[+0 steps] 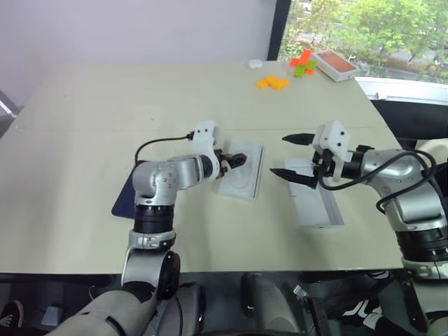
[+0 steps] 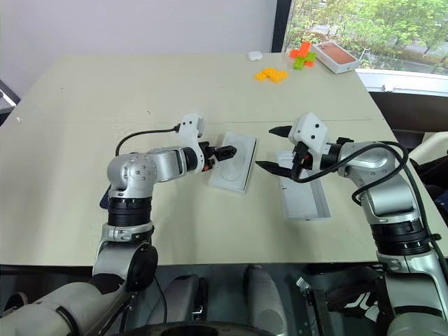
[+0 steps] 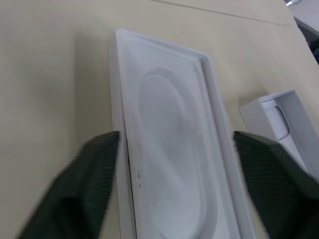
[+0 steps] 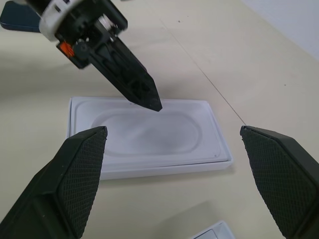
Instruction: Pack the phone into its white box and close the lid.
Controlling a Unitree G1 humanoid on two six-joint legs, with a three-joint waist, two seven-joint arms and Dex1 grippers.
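Observation:
The white box [image 1: 241,175] lies mid-table, its top covered by a thin white insert [image 4: 149,134] with an oval recess. My left gripper [image 1: 243,160] hovers low over it, open, its fingers [image 3: 99,174] standing on either side of the box's width. To the right lies the lid [image 1: 318,206], open side up and greyish-white inside. My right gripper [image 1: 278,155] hangs open above the lid's far end, pointing toward the box, with nothing between its fingers. The phone [image 1: 120,203], dark navy, lies flat at the left, mostly hidden behind my left arm.
At the back right stand an orange-topped white box [image 1: 336,64], orange and green blocks [image 1: 302,63], flat orange pieces [image 1: 271,82] and a small white object [image 1: 254,64]. The table's [image 1: 84,126] right edge runs close behind the right arm.

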